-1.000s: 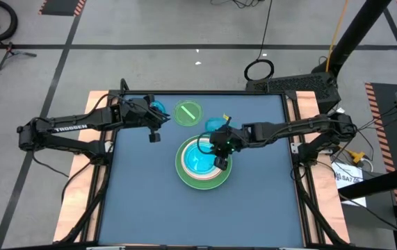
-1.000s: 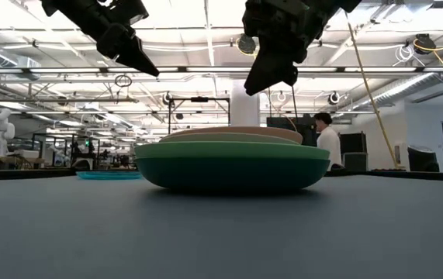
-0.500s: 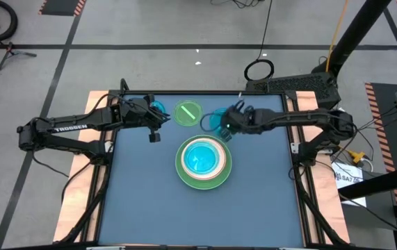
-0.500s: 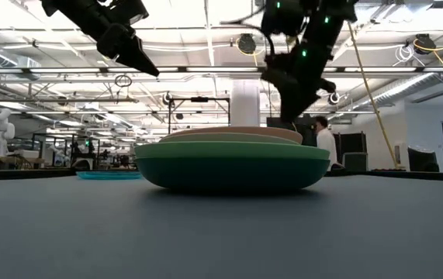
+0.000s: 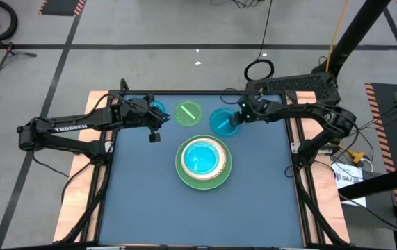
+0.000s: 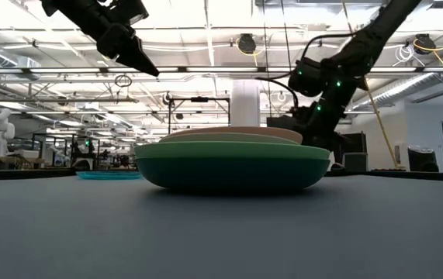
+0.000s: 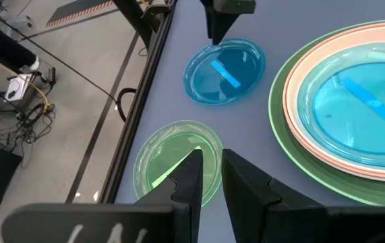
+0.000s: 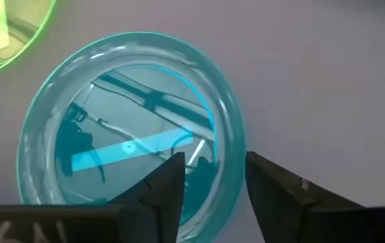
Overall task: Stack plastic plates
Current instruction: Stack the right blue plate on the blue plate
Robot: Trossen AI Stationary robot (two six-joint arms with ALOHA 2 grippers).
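A stack of plates [image 5: 203,163] stands mid-table: green ones at the bottom, a pink one above, a small cyan one on top. A loose cyan plate [image 5: 221,123] lies flat behind it, near the far edge, beside a lime plate [image 5: 188,113]. Another cyan plate [image 5: 158,107] lies farther left. My right gripper [image 8: 212,162] is open at the loose cyan plate's [image 8: 125,142] right rim, one finger over the inside and one outside. My left gripper [image 7: 211,158] is slightly open and hangs high above the table, near the lime plate [image 7: 179,162].
The far strip of the table holds the three loose small plates. The stack [image 6: 233,167] fills the table's middle. The blue tabletop [image 5: 149,201] is bare toward the near edge and at both sides. A person stands in the room far behind the table.
My right gripper has left its place above the stack, swung toward the table's far right and come down to the loose cyan plate's right rim. The small cyan plate stays on top of the stack. The left arm has kept still.
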